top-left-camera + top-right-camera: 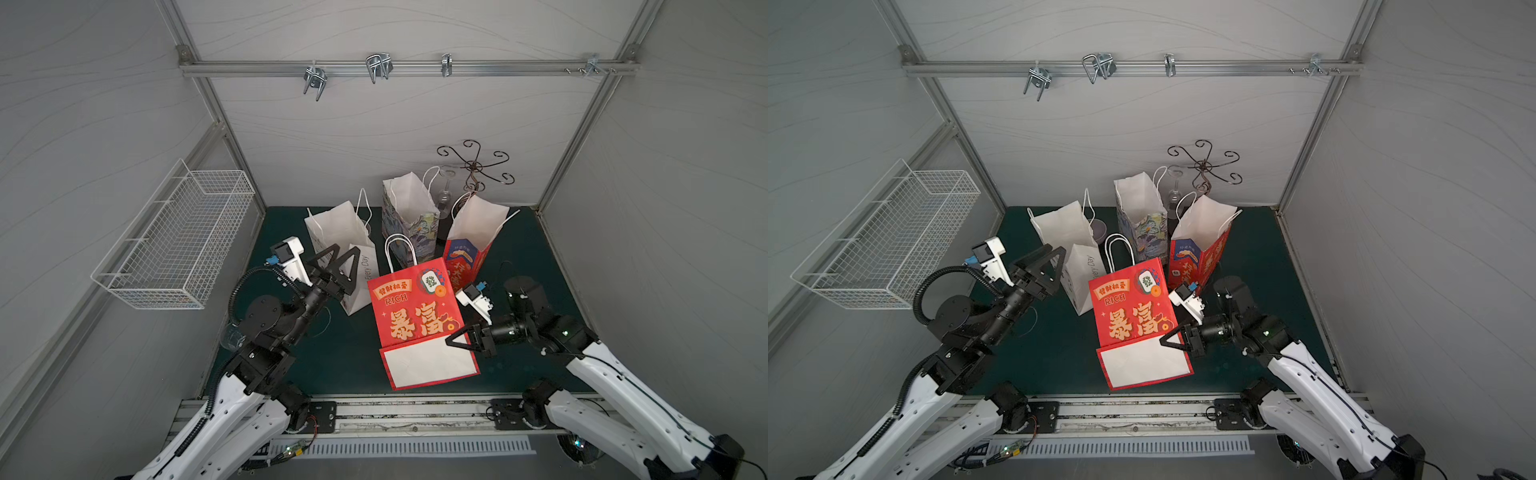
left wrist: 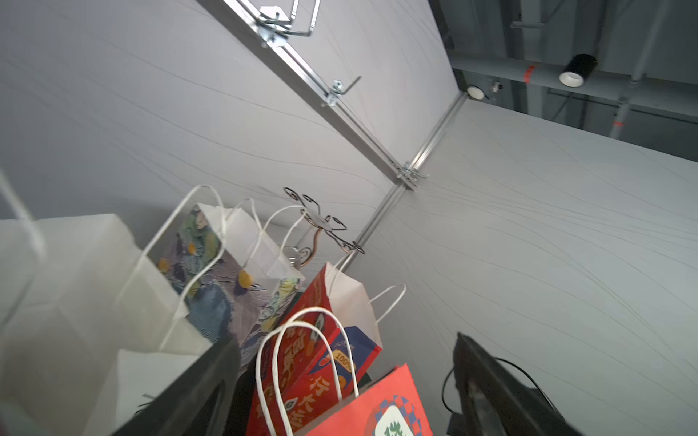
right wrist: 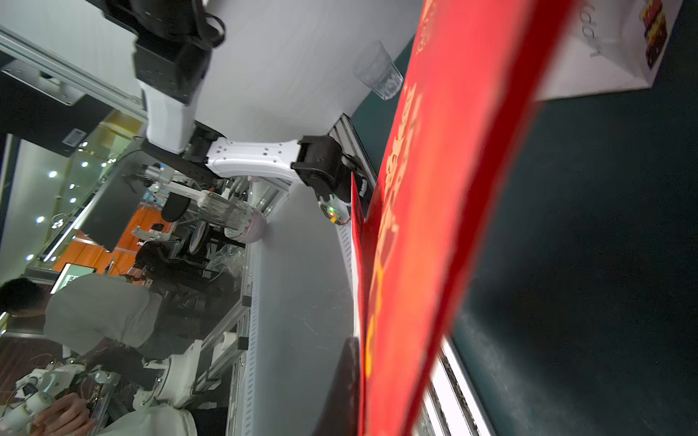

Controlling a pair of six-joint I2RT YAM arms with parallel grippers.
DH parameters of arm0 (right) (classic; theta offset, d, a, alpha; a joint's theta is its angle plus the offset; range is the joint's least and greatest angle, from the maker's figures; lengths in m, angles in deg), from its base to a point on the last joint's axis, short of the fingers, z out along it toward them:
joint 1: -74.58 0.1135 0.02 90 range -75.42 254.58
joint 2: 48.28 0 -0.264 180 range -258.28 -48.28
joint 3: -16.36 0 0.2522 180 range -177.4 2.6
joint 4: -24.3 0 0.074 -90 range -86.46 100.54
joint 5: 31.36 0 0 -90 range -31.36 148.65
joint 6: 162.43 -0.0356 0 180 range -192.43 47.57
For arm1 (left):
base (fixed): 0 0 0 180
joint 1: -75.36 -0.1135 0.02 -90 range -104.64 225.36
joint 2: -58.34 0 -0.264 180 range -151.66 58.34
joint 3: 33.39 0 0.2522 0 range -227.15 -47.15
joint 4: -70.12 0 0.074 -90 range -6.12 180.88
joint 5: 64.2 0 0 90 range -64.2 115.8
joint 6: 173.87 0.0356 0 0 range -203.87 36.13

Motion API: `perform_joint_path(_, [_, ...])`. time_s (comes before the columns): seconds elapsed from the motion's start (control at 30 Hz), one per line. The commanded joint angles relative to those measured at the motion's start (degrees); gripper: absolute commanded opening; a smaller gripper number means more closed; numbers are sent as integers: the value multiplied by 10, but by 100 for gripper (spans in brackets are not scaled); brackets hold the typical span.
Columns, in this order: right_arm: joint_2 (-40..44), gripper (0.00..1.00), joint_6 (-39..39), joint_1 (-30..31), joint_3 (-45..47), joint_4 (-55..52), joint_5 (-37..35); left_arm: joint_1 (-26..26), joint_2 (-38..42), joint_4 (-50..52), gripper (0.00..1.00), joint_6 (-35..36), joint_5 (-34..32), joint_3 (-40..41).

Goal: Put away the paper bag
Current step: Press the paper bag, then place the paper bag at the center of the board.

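Top views: my right pincer (image 1: 457, 338) is clenched on the red bag (image 1: 413, 316), holding it up above the table; left pincer (image 1: 338, 262) gapes empty near its handles (image 1: 399, 249), to lift.

You see soft, even light in both top views, with straight bars bending near the edges. Close to your right gripper, the red bag (image 3: 445, 211) looks blurry and the mat (image 3: 589, 264) dark.

- Top views: high, looking down, both covering arms, mat (image 1: 345, 353), bags.
- Left wrist: low, tilted up at back wall (image 2: 151, 113).
- Right wrist: close against red bag (image 3: 434, 226).
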Motion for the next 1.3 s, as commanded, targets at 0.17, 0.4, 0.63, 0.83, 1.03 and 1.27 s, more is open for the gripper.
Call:
perform_joint_path(0.17, [47, 0, -141, 41, 87, 35, -149, -1, 66, 159, 86, -37, -182, 11])
perform_joint_path(0.4, [-16, 0, -213, 41, 129, 121, -200, -1, 67, 199, 83, -86, -205, 25])
perform_joint_path(0.63, [-115, 0, -239, 34, 132, 190, -219, -1, 57, 208, 82, -100, -200, 24])
perform_joint_path(0.83, [-211, 0, -246, 17, 120, 201, -226, -1, 52, 212, 82, -101, -197, 24])
perform_joint_path(1.03, [-289, 0, -208, 18, 90, 182, -245, -1, 50, 215, 82, -105, -194, 25])
perform_joint_path(1.27, [-328, 15, -190, 18, 75, 166, -275, -1, 53, 219, 82, -104, -193, 28])
